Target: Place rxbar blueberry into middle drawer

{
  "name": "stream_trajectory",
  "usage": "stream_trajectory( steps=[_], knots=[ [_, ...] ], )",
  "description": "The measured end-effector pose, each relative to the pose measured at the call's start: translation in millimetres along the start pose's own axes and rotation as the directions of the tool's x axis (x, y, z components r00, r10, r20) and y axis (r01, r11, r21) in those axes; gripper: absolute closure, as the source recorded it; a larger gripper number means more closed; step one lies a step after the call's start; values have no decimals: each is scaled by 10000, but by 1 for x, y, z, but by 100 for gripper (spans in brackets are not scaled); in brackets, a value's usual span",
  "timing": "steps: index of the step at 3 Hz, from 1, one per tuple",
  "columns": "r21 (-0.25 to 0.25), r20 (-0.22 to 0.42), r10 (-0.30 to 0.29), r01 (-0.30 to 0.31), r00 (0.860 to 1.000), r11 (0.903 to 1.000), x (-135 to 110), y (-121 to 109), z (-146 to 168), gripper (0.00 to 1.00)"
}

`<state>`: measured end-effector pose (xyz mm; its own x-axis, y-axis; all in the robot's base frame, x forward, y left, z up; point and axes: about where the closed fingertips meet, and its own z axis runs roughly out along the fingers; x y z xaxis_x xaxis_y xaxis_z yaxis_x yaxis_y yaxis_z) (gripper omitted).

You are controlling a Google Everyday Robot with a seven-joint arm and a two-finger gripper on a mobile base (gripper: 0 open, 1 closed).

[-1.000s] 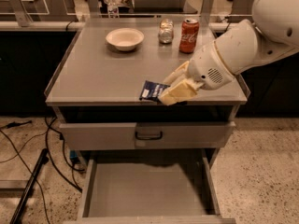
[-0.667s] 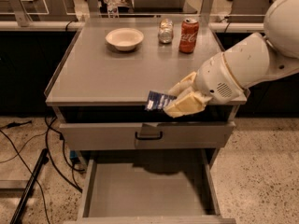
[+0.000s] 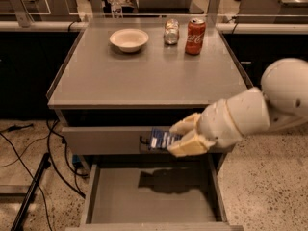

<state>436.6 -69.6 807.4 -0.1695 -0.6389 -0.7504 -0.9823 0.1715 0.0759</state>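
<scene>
Speckled terrazzo floor [image 3: 269,177] fills lower part of frame; dark counters run behind, upper edge. Grey cabinet sits centre frame, its top surface [image 3: 144,76] flat and grey.

On surface, upper centre: white bowl [image 3: 129,39], upright. Just right of it, small metal can [image 3: 171,32]. Red soda can [image 3: 195,36] stands upright just beside metal can, to its right. All three apart from one another, none touching.

Below surface, front face shows a grey drawer w/ black handle [image 3: 144,139], shut, handle partly hidden behind the bar. Under it, middle drawer [image 3: 144,201] is pulled out toward bottom of frame; plain grey floor, low side walls. Dark shadow of arm lies on drawer floor, centre.

White arm [image 3: 269,105] enters from right of frame, mid-height. Gripper [image 3: 180,137] sits centre-right, in front of upper drawer face, above open middle drawer. Gripper fingers [image 3: 187,146] tan-coloured, clenched on rxbar blueberry [image 3: 162,140]. Bar is held roughly level, dark blue wrapper w/ white print, sticking out leftward from gripper. Bar is in the air, not touching drawer floor; it is over rear part of the open drawer.

Black cables [image 3: 29,153] trail over floor, lower left, beside a dark stand leg.
</scene>
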Motion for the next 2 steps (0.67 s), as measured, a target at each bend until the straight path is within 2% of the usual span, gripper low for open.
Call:
stream_trajectory(
  steps=[1,2],
  knots=[
    [-434,-32,75,-77,10000,9990,36,9,35,100],
    [-470,-43,94,-96,9999,9988,37,10,36,100]
  ],
)
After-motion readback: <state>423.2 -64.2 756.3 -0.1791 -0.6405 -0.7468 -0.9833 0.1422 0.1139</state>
